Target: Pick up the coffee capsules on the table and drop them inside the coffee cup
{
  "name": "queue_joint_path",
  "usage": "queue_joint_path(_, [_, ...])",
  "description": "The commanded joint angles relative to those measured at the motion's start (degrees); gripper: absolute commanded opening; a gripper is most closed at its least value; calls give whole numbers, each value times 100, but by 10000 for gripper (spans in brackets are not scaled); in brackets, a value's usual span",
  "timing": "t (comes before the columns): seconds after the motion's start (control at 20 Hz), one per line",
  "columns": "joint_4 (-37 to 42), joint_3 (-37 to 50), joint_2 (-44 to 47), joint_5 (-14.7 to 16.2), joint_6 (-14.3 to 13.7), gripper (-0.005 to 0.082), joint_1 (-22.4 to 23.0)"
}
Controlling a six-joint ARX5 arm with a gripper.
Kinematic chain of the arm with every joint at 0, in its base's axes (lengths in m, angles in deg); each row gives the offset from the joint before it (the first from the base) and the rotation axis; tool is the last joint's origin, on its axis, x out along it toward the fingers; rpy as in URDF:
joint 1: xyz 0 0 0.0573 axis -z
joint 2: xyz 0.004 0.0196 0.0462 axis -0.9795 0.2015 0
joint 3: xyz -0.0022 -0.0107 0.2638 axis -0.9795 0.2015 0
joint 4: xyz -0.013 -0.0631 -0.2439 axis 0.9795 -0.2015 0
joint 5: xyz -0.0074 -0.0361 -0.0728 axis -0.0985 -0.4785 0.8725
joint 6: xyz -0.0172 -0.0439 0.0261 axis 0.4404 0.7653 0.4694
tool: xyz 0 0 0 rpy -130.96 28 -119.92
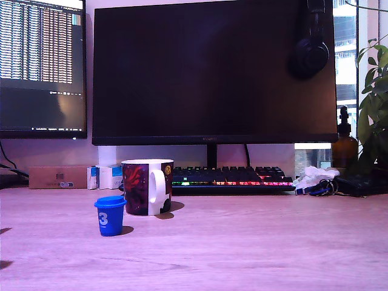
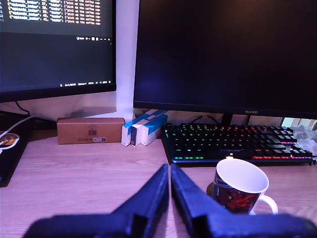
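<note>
We judge the blue capsule — standing on the bench just beside the coffee cup — light, stiff and slick, best pinched below its rim by our end effector, now closed and empty.

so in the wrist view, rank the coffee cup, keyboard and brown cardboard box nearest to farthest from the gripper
1. coffee cup, just beside the gripper
2. keyboard, behind the cup under the monitor
3. brown cardboard box, far back by the wall
</note>
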Motion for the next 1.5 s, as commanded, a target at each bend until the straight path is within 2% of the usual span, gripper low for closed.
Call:
queue_joint_path(0.0, [-931, 114, 11, 11, 133, -21, -20])
queue_joint_path(0.55, [-743, 116, 17, 17, 129, -21, -17])
queue_joint_path(0.8, [-2, 125, 402, 118, 127, -21, -9])
queue_joint_path(0.9, [256, 133, 645, 190, -39, -21, -7])
queue_joint_path(1.1, [824, 238, 1095, 575, -258, -21, 70])
queue_joint_path(1.15, [905, 245, 1198, 616, -439, -21, 101])
queue_joint_path(1.25, [1091, 256, 1373, 686, -614, -21, 170])
queue_joint_path(1.45, [1591, 402, 1593, 962, -669, -21, 282])
